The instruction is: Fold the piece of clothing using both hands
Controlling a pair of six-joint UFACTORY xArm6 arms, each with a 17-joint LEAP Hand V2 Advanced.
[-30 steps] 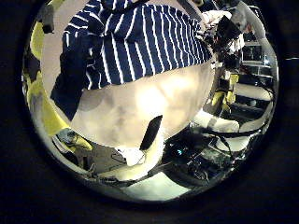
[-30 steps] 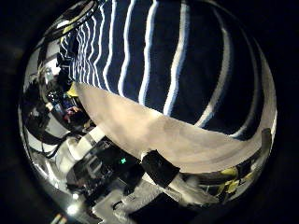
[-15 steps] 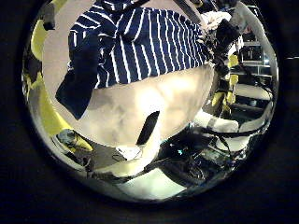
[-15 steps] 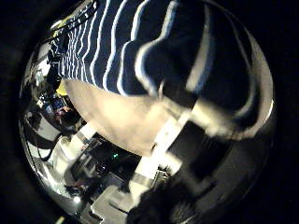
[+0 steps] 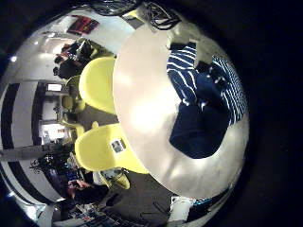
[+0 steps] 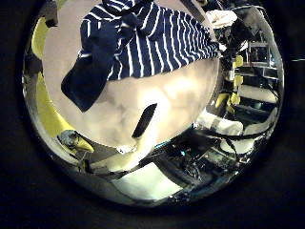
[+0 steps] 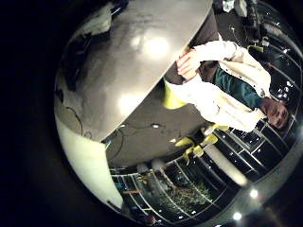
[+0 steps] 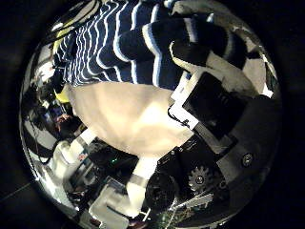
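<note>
A dark garment with light stripes (image 5: 210, 87) lies partly bunched on a round table (image 5: 142, 104), with a plain dark part (image 5: 197, 134) spread beside it. The left thumb side palm view shows the garment (image 6: 148, 43) from well above, away from my left hand, whose one straight finger (image 6: 145, 120) shows over bare table. My right hand (image 8: 214, 91) is close on the garment (image 8: 119, 43). Its fingers (image 8: 195, 59) are curled at the cloth's edge. The right hand also shows at the garment's far edge in the left thumb side palm view (image 6: 225, 21).
Two chairs (image 5: 99, 83) (image 5: 106, 151) stand at the table's edge in the left little finger side palm view. The right little finger side palm view shows bare table (image 7: 142, 57) and its rim. Clutter and equipment lie beyond the table (image 6: 205, 157).
The right hand's fingers have come into its thumb side view and curled onto the cloth. The garment has bunched up, with its edge pulled over the striped part.
</note>
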